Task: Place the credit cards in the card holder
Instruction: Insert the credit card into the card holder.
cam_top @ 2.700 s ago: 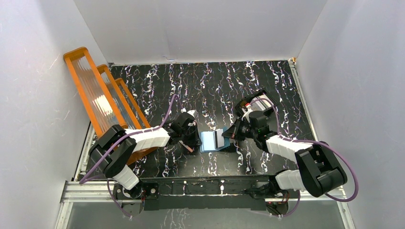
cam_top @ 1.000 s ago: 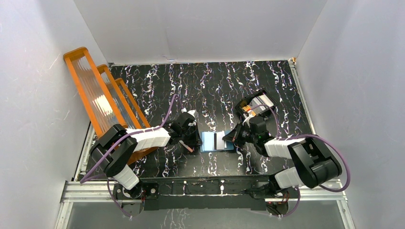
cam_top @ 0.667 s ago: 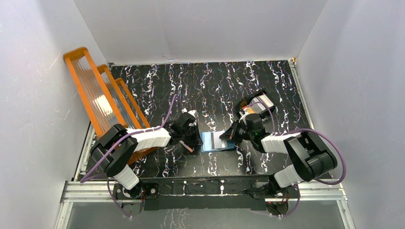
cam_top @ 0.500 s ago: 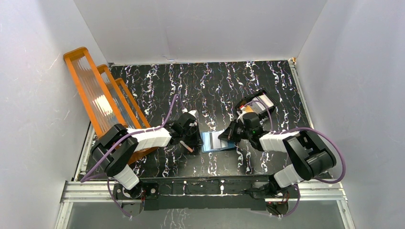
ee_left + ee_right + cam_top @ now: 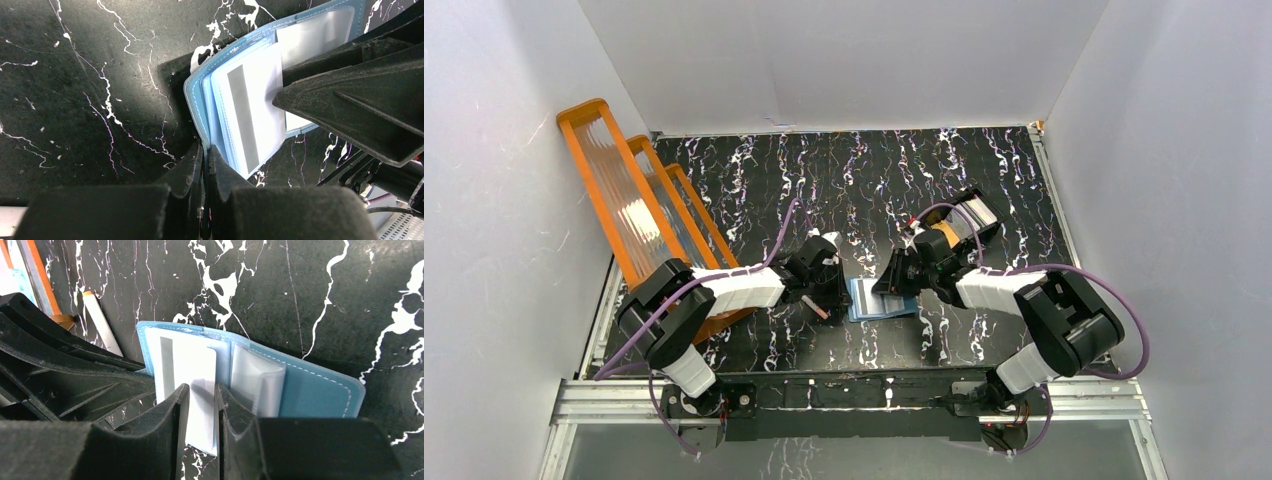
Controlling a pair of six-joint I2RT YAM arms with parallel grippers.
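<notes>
On black worktop [image 5: 844, 180], left end effector [image 5: 206, 147] clamps teal book-style card holder [image 5: 192, 100]; right end effector [image 5: 202, 390] released over white grey-striped plastic card [image 5: 192, 360], seemingly part-pocketed. Next, probably: push it home.

Black-and-white arms [image 5: 734, 288], purple cables [image 5: 781, 228]
</notes>
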